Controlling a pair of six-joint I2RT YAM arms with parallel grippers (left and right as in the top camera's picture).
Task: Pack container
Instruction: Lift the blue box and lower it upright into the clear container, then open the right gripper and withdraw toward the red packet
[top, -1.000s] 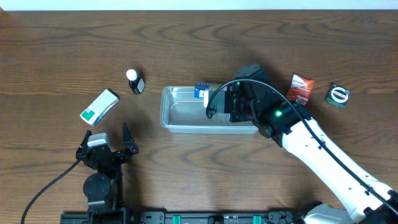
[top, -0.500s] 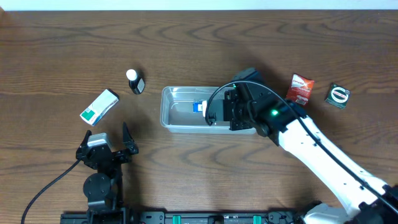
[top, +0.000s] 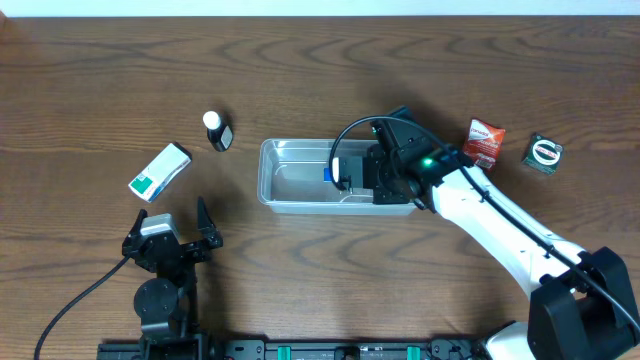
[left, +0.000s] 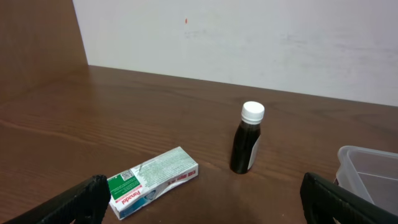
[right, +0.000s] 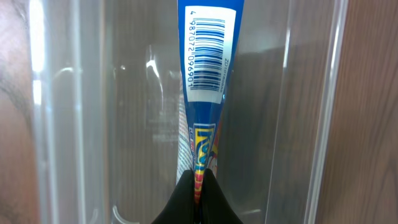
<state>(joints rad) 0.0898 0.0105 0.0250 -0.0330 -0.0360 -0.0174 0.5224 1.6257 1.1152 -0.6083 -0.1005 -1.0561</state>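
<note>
The clear plastic container (top: 290, 185) sits mid-table; its corner also shows in the left wrist view (left: 367, 174). My right gripper (top: 345, 178) is inside the container, shut on the sealed edge of a blue packet (top: 329, 173). In the right wrist view the fingers (right: 198, 186) pinch the blue packet (right: 206, 56), which hangs down over the container's floor (right: 124, 112) with its barcode showing. My left gripper (top: 168, 243) is open and empty near the front left edge, its fingers (left: 199, 199) wide apart over bare table.
A green-and-white Panadol box (top: 160, 171) (left: 152, 180) and a small dark bottle with a white cap (top: 217, 131) (left: 247, 138) lie left of the container. A red packet (top: 483, 141) and a dark green packet (top: 544, 153) lie at the right.
My right gripper has moved the blue packet from the container's far rim down and inward, into the container. The left arm has not moved.
</note>
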